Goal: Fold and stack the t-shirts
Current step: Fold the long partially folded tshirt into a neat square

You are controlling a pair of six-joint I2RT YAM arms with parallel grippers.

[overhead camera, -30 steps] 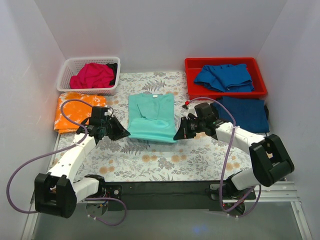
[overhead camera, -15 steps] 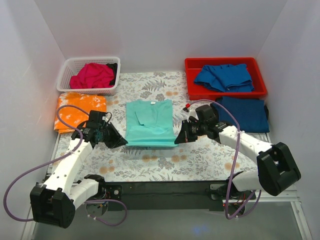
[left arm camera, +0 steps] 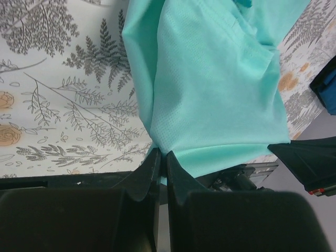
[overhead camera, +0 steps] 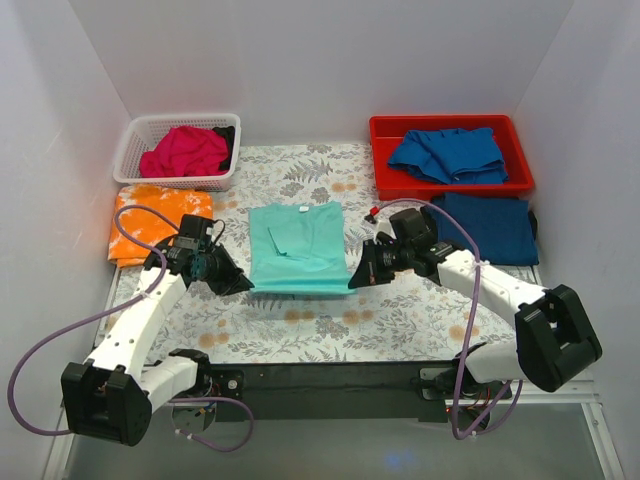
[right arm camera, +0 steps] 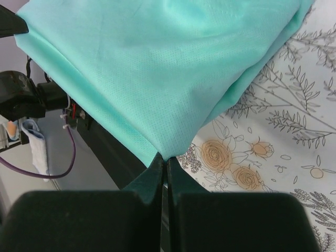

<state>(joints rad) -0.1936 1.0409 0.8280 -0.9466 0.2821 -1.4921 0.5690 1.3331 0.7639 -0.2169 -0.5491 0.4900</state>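
Flowered sheet (overhead camera: 300,322) over the table, mint t-shirt (overhead camera: 298,245) at its middle, left gripper (overhead camera: 246,286) pinching the shirt's near-left corner, right gripper (overhead camera: 353,283) pinching the near-right corner, jaws pressed tight on cloth.

mint t-shirt (overhead camera: 298,247): plain | orange t-shirt (overhead camera: 150,222): white-mottled | sheet (overhead camera: 330,322): white, grey ferns, orange flowers

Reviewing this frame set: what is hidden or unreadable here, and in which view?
- Top view: dark item in the white basket, mostly buried under the magenta t-shirt; unidentifiable.
- Top view: folded blue t-shirt, near-left corner behind the right arm.
- Top view: orange t-shirt, near corner behind the left arm.
- Both wrist views: mint-teal t-shirt, far end cut off by the top edge.
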